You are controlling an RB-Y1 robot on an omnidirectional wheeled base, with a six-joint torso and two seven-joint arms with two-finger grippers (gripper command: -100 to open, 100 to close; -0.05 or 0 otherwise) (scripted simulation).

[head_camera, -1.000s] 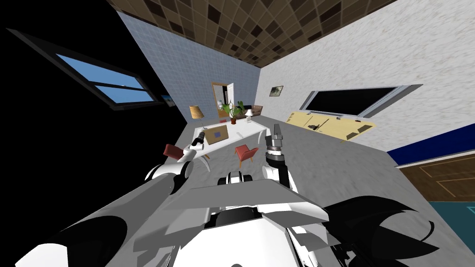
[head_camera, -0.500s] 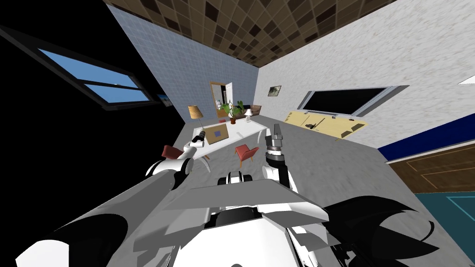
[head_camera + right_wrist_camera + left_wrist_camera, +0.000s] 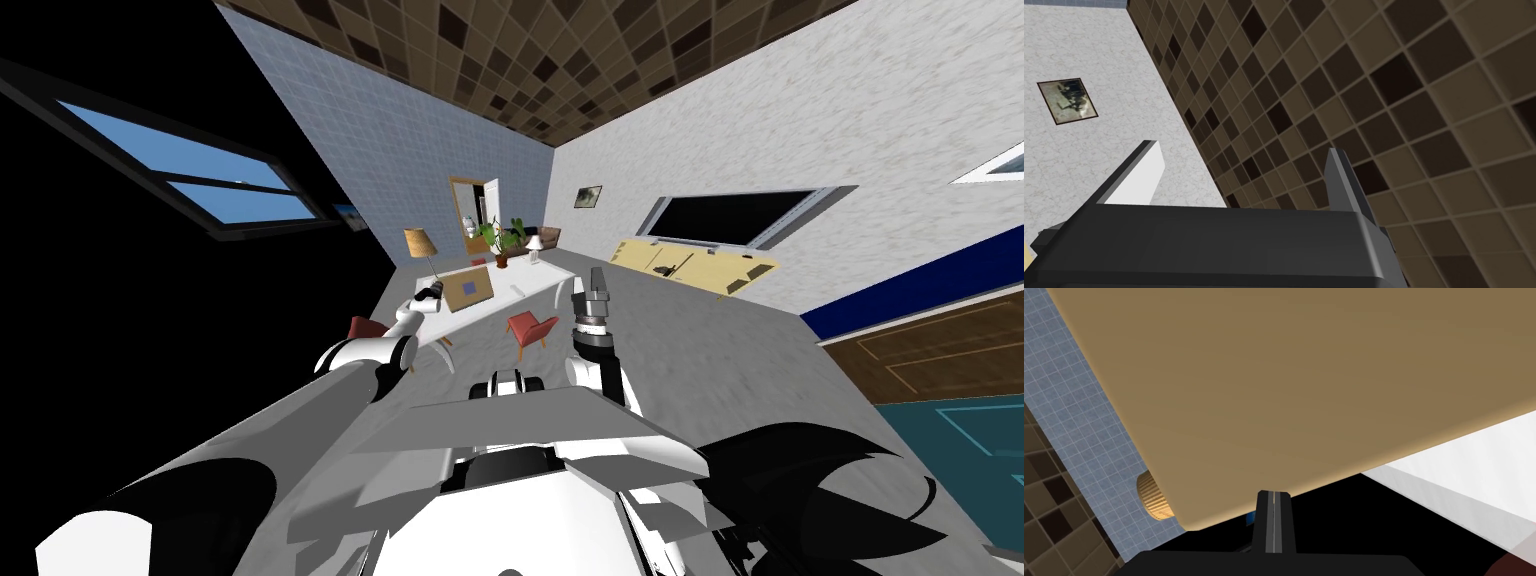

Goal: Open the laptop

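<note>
The laptop [image 3: 469, 288] stands on the white table [image 3: 520, 289], its tan lid raised and showing a small blue square. My left gripper [image 3: 432, 291] is at the laptop's left side. In the left wrist view the lid [image 3: 1304, 388] is a broad tan plane, and my left gripper [image 3: 1273, 494] is shut, with its two fingers pressed together and their tips at the lid's lower edge. Nothing sits between the fingers. My right gripper [image 3: 597, 279] is raised to the right of the table, open [image 3: 1239, 170] and empty.
Two red chairs [image 3: 531, 328] [image 3: 366, 327] stand on the near side of the table. A lamp [image 3: 421, 242], a plant [image 3: 500, 240] and a small white lamp [image 3: 536, 244] are at its far side. A tan counter [image 3: 690, 264] lines the right wall. A black area lies left.
My left gripper's fingers have come together. The left hand has edged closer to the laptop's side. The head camera has turned a little to the right. The right arm holds still.
</note>
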